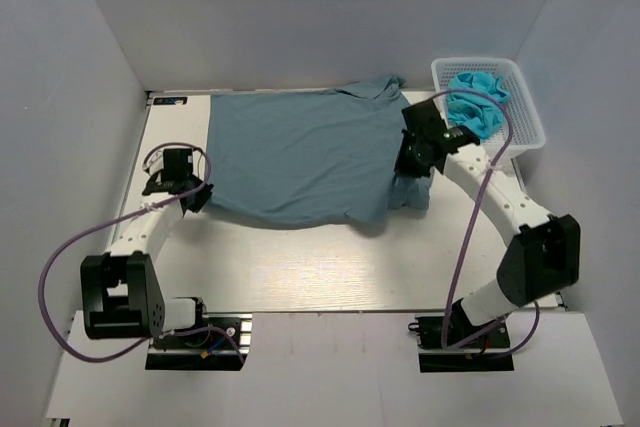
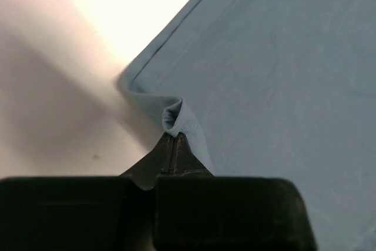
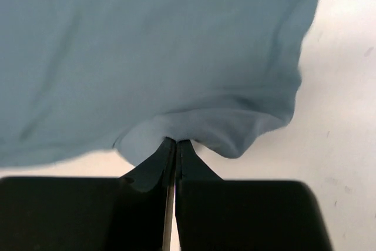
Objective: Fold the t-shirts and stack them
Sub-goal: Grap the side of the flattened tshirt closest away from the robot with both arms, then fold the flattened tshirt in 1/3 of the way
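Note:
A slate-blue t-shirt [image 1: 295,152] lies spread across the middle of the table. My left gripper [image 1: 200,195] is shut on its near-left hem corner; the left wrist view shows the cloth [image 2: 282,69] bunched between the fingertips [image 2: 174,136]. My right gripper [image 1: 408,162] is shut on the shirt's right edge; the right wrist view shows a fold of the cloth [image 3: 176,57] pinched at its tips [image 3: 176,141]. A second, brighter turquoise t-shirt [image 1: 478,99] lies crumpled in the basket.
A white plastic basket [image 1: 525,137] stands at the back right corner. White walls enclose the table on three sides. Bare table [image 1: 300,267] shows in front of the shirt, between the arms.

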Tool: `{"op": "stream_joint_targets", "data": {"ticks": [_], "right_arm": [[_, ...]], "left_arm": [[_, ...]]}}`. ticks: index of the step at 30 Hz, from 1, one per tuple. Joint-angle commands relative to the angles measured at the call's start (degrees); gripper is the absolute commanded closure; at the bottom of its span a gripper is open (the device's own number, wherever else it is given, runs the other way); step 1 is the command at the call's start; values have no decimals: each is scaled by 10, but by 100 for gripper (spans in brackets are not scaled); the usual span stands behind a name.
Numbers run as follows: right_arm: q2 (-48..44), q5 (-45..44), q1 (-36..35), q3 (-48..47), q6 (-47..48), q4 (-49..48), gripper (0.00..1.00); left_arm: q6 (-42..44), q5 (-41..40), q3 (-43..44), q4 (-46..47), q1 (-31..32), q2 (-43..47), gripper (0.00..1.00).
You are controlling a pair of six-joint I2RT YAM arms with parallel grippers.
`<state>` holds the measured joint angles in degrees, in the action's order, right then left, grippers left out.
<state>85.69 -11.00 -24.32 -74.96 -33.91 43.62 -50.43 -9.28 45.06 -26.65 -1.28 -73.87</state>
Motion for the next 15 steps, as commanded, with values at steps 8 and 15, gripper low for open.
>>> {"op": "stream_joint_targets", "data": {"ticks": [8, 15], "right_arm": [[186, -10, 66, -266, 60, 15, 100], [341, 28, 100, -457, 96, 41, 100]], "left_arm": [[-4, -14, 166, 25, -7, -145, 100], [-4, -34, 287, 25, -7, -278, 100]]}}
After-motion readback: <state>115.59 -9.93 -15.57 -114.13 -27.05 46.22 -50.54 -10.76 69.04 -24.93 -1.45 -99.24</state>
